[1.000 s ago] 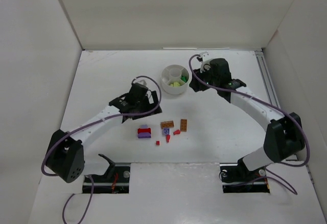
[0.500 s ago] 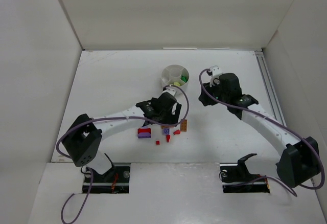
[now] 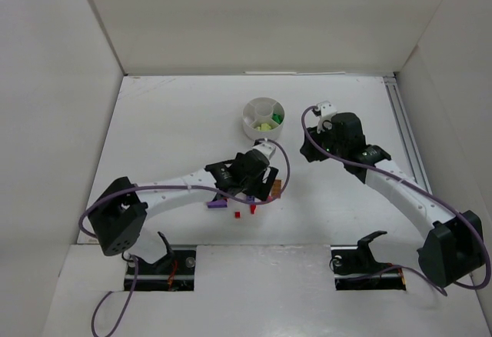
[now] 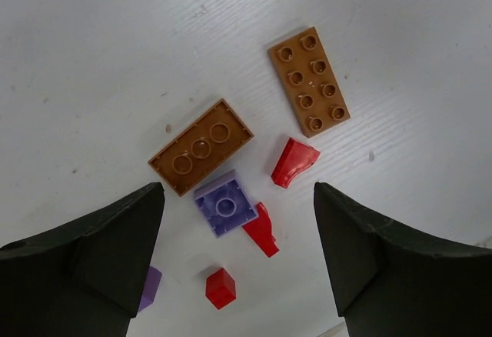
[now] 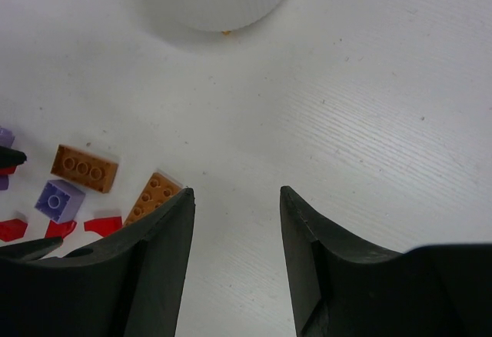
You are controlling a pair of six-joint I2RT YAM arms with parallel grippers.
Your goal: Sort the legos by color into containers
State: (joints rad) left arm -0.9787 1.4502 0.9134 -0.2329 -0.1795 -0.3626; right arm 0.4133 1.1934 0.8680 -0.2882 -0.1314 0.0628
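My left end effector (image 4: 238,198): was open but closing, empty
My right end effector (image 5: 236,198): stood open
Orange-brown plates (image 4: 201,146): two, flat, studded
Red pieces (image 4: 294,161): four, mostly smooth

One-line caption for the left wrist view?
Open left gripper hovers over two orange-brown plates, a purple brick and red pieces on the white table.

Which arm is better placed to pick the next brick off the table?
Left. The left gripper, open, hangs right over the loose bricks, the purple brick centred under it. The right gripper, open and empty, hovers over bare table, the bricks off to its side.
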